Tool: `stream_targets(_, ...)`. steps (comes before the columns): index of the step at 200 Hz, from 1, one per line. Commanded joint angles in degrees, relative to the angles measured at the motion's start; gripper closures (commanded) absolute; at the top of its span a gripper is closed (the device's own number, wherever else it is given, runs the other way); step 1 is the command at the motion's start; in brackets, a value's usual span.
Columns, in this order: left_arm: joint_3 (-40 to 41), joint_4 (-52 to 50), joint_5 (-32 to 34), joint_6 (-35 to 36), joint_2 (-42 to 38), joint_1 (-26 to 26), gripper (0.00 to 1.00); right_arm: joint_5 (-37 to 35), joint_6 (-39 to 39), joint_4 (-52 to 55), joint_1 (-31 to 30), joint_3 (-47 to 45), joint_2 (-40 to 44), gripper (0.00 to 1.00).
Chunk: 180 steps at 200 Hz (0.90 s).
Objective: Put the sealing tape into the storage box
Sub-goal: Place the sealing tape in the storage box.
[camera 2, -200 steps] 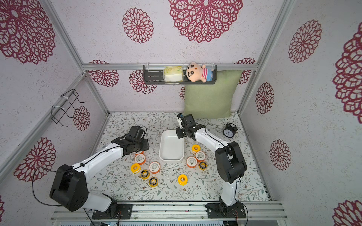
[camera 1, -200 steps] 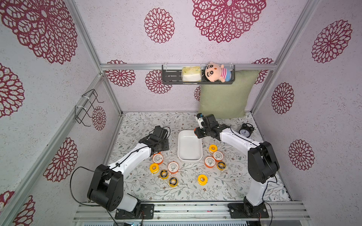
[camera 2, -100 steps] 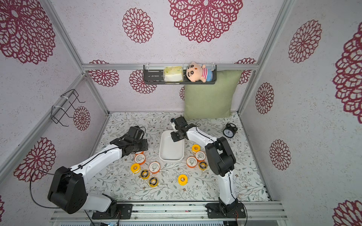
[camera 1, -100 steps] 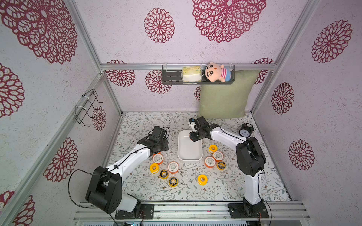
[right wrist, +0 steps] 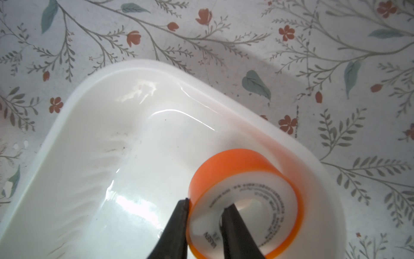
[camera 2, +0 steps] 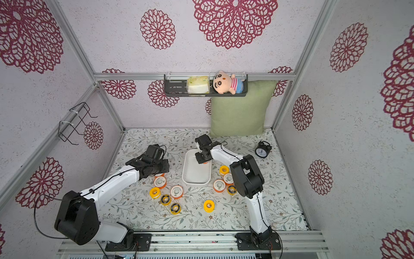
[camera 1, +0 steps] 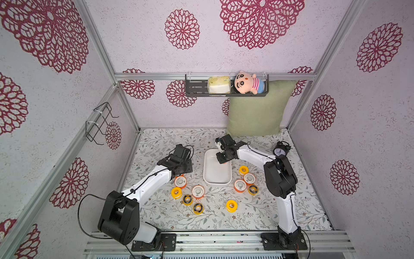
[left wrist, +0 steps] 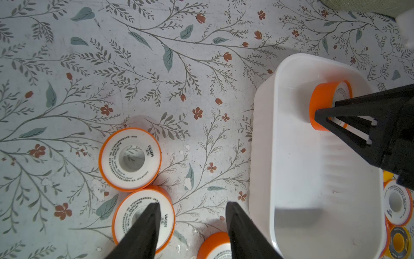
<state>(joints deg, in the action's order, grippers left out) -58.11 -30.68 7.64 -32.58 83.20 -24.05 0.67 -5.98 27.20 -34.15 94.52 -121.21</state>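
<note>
Floral tabletop (camera 1: 156, 215), walls papered with crimson rosettes, aluminium frame all round. On the back wall there's a black shelf (camera 1: 197, 88) carrying a tissue pack (camera 1: 219, 84) and a doll (camera 1: 245, 83). Below it a green pillow (camera 1: 255, 112) leans on the wall. A black clock (camera 1: 280, 150) stands at the tabletop's right rear, and a wire rack (camera 1: 98, 123) hangs on the left wall.

Centre stage is the white box (camera 1: 216, 175), its long side running front to back. Loose spools (camera 1: 198, 191) lie flat on either side of it: orange-and-white, plain yellow and black-ringed ones at front left, four more just beside its right wall, and a lone yellow one in front.

Right arm: up from the front rail, elbow folded high, forearm reaching back and leftwards, wrist over the box's far end. The right end effector (right wrist: 206, 204) is pinched onto an orange spool (right wrist: 235, 166), with one finger in the core hole and the other on the outer rim. That spool is inside the box, tilted on edge towards the far right corner, close to the wall. Whether it rests on the floor, I can't tell.

Left arm: stretched diagonally from the front-left base, wrist low, left of the box. The left end effector (left wrist: 192, 203) stands partly spread, with nothing between its fingers. In the wrist view one finger overlaps the white face of an orange spool on the tabletop; I can't tell if it touches.
</note>
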Motion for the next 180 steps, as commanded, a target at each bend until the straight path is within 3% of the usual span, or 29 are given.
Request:
stream_targets(1, 0.71, 1.40, 0.10, 0.40, -1.13, 0.41, 0.46, -1.89, 0.53, 1.09, -0.32, 2.24, -0.50, 0.70)
stream_targets(50, 0.80, 0.54, 0.36, 0.42, -1.29, 0.41, 0.45, -3.28, 0.18, 0.99, -0.30, 2.52, -0.81, 0.57)
stream_targets(96, 1.60, -1.00, 3.81, 0.33, -1.99, 0.49, 0.44, -2.21, -1.66, -4.74, 0.09, -1.81, 4.59, 0.55)
stream_targets(132, 2.32, -2.20, 6.84, -1.29, -2.33, 2.71, 0.42, 4.45, -6.09, -15.59, 3.00, -12.20, 14.09, 0.54)
stream_targets(180, 4.68, -0.80, 6.04, -2.12, -2.70, 9.41, 0.41, 12.12, -14.21, -29.26, 12.18, -28.89, 27.16, 0.54)
